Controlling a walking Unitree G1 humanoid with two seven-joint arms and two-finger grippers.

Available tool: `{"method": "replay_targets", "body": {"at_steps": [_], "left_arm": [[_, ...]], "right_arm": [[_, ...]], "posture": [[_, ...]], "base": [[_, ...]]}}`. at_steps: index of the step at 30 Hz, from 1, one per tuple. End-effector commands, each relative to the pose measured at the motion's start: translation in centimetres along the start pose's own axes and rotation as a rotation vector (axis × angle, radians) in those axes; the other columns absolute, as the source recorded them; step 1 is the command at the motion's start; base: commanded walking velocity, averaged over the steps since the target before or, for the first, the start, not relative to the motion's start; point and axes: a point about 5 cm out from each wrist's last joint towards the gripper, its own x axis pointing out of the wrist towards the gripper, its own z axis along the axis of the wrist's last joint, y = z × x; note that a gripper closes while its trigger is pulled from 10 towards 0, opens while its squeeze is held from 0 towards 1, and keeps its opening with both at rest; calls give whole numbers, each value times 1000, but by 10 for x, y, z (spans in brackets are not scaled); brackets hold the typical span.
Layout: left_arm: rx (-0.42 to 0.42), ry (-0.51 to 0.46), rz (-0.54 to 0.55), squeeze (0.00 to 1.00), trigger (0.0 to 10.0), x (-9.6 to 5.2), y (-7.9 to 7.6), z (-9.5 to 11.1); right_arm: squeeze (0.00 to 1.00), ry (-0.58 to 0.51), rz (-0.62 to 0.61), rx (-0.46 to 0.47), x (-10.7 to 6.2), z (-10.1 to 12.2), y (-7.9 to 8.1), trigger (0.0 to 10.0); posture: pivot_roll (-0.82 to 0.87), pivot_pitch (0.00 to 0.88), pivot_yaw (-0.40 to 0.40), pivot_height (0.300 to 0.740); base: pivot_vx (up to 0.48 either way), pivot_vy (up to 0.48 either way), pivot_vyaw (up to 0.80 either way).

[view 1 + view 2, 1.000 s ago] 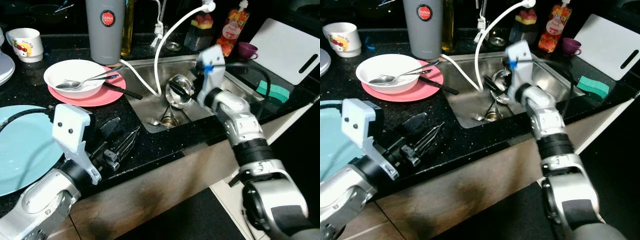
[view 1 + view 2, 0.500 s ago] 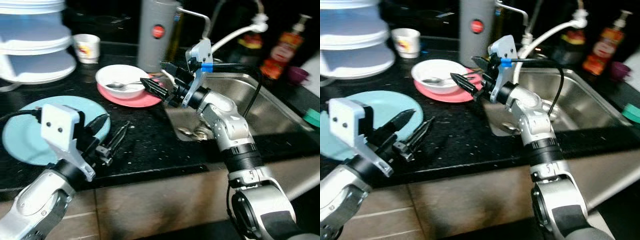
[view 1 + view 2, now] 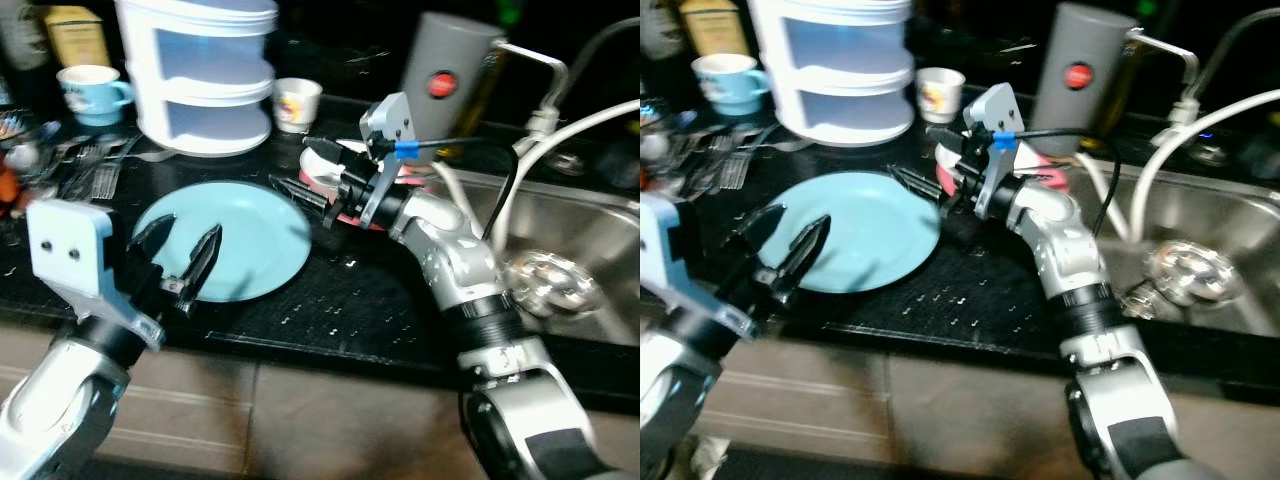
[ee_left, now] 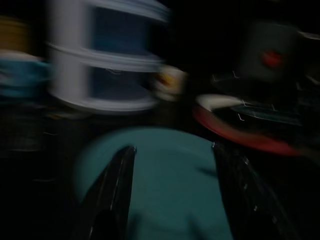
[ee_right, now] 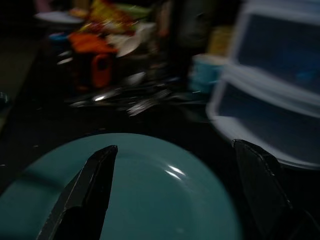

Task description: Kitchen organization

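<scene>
A light blue plate (image 3: 240, 238) lies flat on the black counter. My left gripper (image 3: 180, 258) hovers open over the plate's near left edge, nothing between its fingers; the left wrist view shows the plate (image 4: 165, 180) beneath them. My right gripper (image 3: 312, 178) is open at the plate's far right rim, in front of a pink plate (image 3: 1045, 180) holding a white bowl (image 3: 322, 158). In the right wrist view the blue plate (image 5: 150, 200) lies below its spread fingers.
A white stacked container (image 3: 205, 85) stands behind the plate, with a blue mug (image 3: 92, 88), a small white cup (image 3: 296, 103) and loose cutlery (image 3: 90, 170) nearby. A grey tumbler (image 3: 448, 65) and the sink (image 3: 560, 240) with a white hose are to the right.
The camera has swung left, so the whole scene shifted right. My right gripper has moved from the sink toward the blue plate's right rim. My left gripper now sits over the plate's near edge.
</scene>
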Motion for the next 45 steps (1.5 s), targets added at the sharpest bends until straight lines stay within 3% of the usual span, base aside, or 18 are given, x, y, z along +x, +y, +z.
{"method": "replay_targets", "body": {"at_steps": [1, 7, 14, 15, 17, 18, 26, 28, 33, 39, 45], "left_arm": [[-5, -4, 14, 0, 10000, -2, 1, 0], [-36, -1, 3, 0, 10000, -4, -1, -1], [-87, 40, -62, 0, 10000, -11, -11, -10], [-102, 45, -56, 0, 10000, -12, -10, -13], [-102, 45, -56, 0, 10000, -12, -10, -13], [-103, 56, -57, 0, 10000, -13, -10, -16], [-101, 81, -67, 0, 10000, -13, -12, -20], [-120, 76, -79, 0, 10000, -11, -14, -21], [-129, 79, -97, 0, 10000, -10, -16, -22], [-117, 88, -104, 0, 10000, -10, -16, -23], [-113, 80, -89, 0, 10000, -12, -14, -21]], "right_arm": [[0, -18, 67, -32, 0, 5, 6, 10000], [0, -21, 146, -45, -7, 6, 10, 10000], [0, -10, 167, -67, -25, 14, -5, 10000], [0, 24, 192, -93, -33, 15, -9, 10000], [0, 24, 192, -93, -33, 15, -9, 10000], [0, 81, 212, -134, -45, 16, -16, 10000], [0, 179, 284, -206, -64, 24, -22, 10000], [0, 276, 356, -271, -70, 18, -17, 10000], [0, 377, 443, -324, -73, 4, -9, 10000], [0, 360, 590, -302, -67, 2, 13, 10000], [0, 300, 567, -377, -53, -2, 25, 10000]], "posture": [[281, 0, -151, 740], [281, 0, -153, 740], [276, 0, -155, 740], [273, 0, -153, 740], [273, 0, -153, 740], [270, 0, -152, 740], [265, 0, -151, 740], [253, 0, -148, 740], [254, 0, -147, 740], [253, 0, -150, 740], [251, 0, -160, 740]], "base": [[0, 0, 756], [0, 0, 740], [0, 0, 89], [0, 0, 0], [0, 0, 0], [0, 0, 0], [0, -373, 0], [0, 0, 0], [0, 0, 0], [0, 0, 0], [0, 0, 0]]}}
